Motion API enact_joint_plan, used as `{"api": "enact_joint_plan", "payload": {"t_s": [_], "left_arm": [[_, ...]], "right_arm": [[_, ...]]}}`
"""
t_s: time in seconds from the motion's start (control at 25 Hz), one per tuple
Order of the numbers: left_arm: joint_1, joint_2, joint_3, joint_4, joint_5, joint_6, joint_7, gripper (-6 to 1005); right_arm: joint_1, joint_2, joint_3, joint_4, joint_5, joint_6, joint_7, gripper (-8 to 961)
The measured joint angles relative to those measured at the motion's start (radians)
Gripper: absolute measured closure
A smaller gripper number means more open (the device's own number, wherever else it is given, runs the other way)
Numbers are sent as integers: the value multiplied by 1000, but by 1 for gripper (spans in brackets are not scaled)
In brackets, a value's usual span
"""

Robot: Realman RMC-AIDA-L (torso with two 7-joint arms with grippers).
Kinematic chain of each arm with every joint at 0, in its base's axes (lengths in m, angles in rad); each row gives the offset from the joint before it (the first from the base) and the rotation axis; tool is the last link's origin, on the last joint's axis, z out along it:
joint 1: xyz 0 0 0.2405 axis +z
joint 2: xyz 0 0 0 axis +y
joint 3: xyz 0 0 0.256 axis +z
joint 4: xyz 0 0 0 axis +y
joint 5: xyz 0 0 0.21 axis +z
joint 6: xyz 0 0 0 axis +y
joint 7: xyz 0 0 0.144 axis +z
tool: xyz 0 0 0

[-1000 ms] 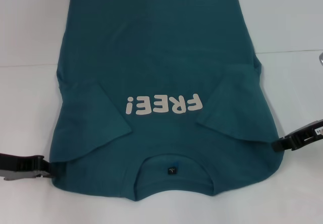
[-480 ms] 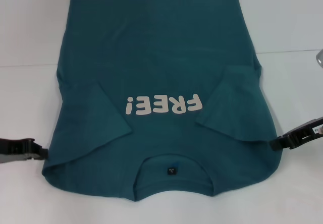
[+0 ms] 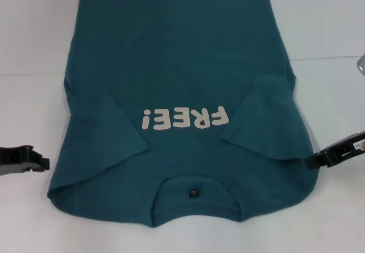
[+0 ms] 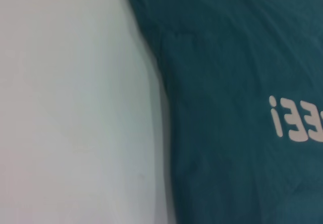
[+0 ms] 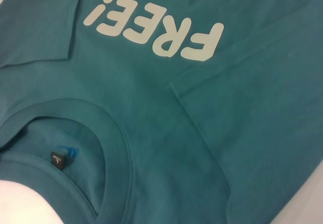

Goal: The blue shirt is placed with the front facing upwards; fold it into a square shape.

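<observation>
The blue shirt (image 3: 182, 59) lies front up on the white table, collar nearest me, with the white "FREE!" lettering (image 3: 185, 118) across the chest. Both short sleeves are folded inward over the chest. A small black neck label (image 3: 194, 193) shows inside the collar. My left gripper (image 3: 44, 163) sits low at the left, just clear of the shirt's shoulder edge, nearly closed and holding nothing. At the opposite shoulder edge, my right gripper (image 3: 311, 163) rests with its tip over the cloth. The left wrist view shows the shirt (image 4: 242, 82) beside bare table. Chest and collar of the shirt (image 5: 176, 108) fill the right wrist view.
The white table (image 3: 331, 25) extends on both sides of the shirt and in a narrow strip in front of the collar. A small grey metal object (image 3: 361, 65) pokes in at the right edge.
My left gripper has drawn back leftward and slightly up, off the shirt's near-left corner. That corner now lies flatter and farther left. The right gripper has barely moved.
</observation>
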Motion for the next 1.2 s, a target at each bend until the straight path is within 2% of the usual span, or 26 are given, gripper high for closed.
{"api": "enact_joint_plan", "payload": {"t_s": [0.2, 0.32, 0.68, 0.84, 1.16, 1.2], "left_arm": [[-28, 29, 6, 63, 2, 3, -15, 936], [-31, 35, 26, 78, 4, 7, -9, 844], [-24, 26, 105, 71, 5, -13, -12, 507], [-29, 27, 84, 70, -2, -5, -39, 331], [-27, 33, 54, 71, -8, 6, -75, 111], [-26, 34, 54, 73, -8, 8, -81, 111]], "right_arm": [[9, -2, 0, 1, 0, 0, -1, 915], [17, -2, 0, 6, 0, 0, -2, 915], [33, -7, 0, 15, 0, 0, 3, 915], [40, -10, 0, 27, 0, 0, 4, 915], [41, -11, 1, 35, 0, 0, 5, 916], [41, -11, 1, 35, 0, 0, 5, 916]]}}
